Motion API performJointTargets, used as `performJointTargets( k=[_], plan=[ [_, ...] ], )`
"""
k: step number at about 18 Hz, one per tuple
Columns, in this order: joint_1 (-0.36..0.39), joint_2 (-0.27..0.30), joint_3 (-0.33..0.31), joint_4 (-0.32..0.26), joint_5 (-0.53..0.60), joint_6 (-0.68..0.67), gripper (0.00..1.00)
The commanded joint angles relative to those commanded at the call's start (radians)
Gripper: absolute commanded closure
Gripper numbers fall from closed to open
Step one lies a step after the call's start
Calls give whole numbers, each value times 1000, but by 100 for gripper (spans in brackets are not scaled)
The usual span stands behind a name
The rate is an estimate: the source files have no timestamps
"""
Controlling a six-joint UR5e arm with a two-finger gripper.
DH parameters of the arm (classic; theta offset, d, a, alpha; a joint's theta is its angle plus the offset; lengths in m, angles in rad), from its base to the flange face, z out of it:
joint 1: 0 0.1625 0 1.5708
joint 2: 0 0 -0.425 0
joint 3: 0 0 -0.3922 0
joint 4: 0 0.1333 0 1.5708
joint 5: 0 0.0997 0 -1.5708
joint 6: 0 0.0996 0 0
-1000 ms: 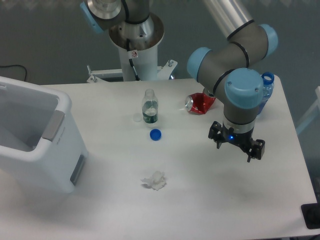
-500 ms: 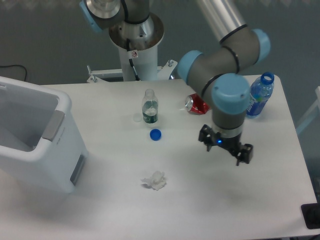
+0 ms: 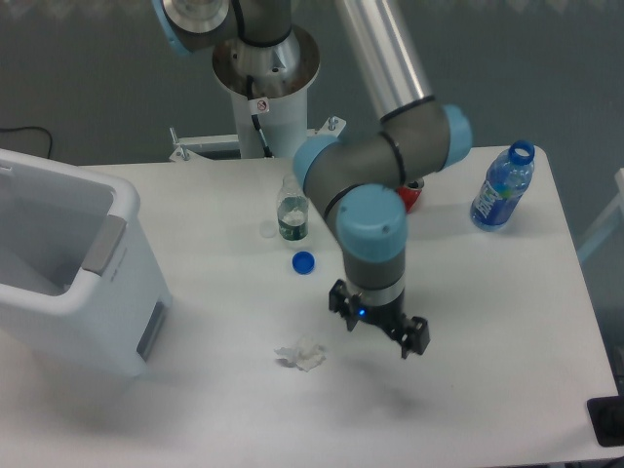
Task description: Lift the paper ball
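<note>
The paper ball is a small crumpled white wad lying on the white table, front of centre. My gripper hangs above the table to the right of the ball, a short way off and not touching it. Its two black fingers stand apart, open and empty. The arm's wrist and elbow cover most of the crushed red can behind it.
A blue bottle cap lies behind the ball. A small clear bottle stands behind the cap. A blue water bottle stands at the back right. A white bin sits at the left. The table's right edge slants away.
The arm has swung left across the table, bringing the gripper from the right side to just right of the paper ball. The gripper stays open. The objects have not moved.
</note>
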Motion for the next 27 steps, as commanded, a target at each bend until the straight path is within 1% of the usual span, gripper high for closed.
performJointTargets(
  k=[2, 7, 9, 14, 17, 18, 19, 20, 21, 22, 23, 24, 25, 27],
  plan=[
    [-23, -5, -28, 2, 2, 2, 0],
    [-34, -21, -51, 2, -3, -2, 0],
    [-57, -40, -48, 3, -3, -3, 0],
    [-60, -66, -23, 3, -5, -9, 0],
    [-75, -77, -19, 3, -5, -11, 0],
    [-83, -86, -8, 3, -5, -23, 0],
    [-94, -90, 3, 3, -3, -44, 10],
    [-95, -93, 6, 3, -3, -61, 26],
    [-95, -94, 6, 3, -5, -64, 52],
    [-95, -92, 6, 3, -5, -64, 72],
    [-95, -92, 7, 3, -5, -64, 87],
    [-95, -87, 7, 2, -5, -64, 98],
    [-94, -83, 7, 2, -5, -66, 100],
    [-94, -81, 7, 2, -5, -67, 100]
  ],
)
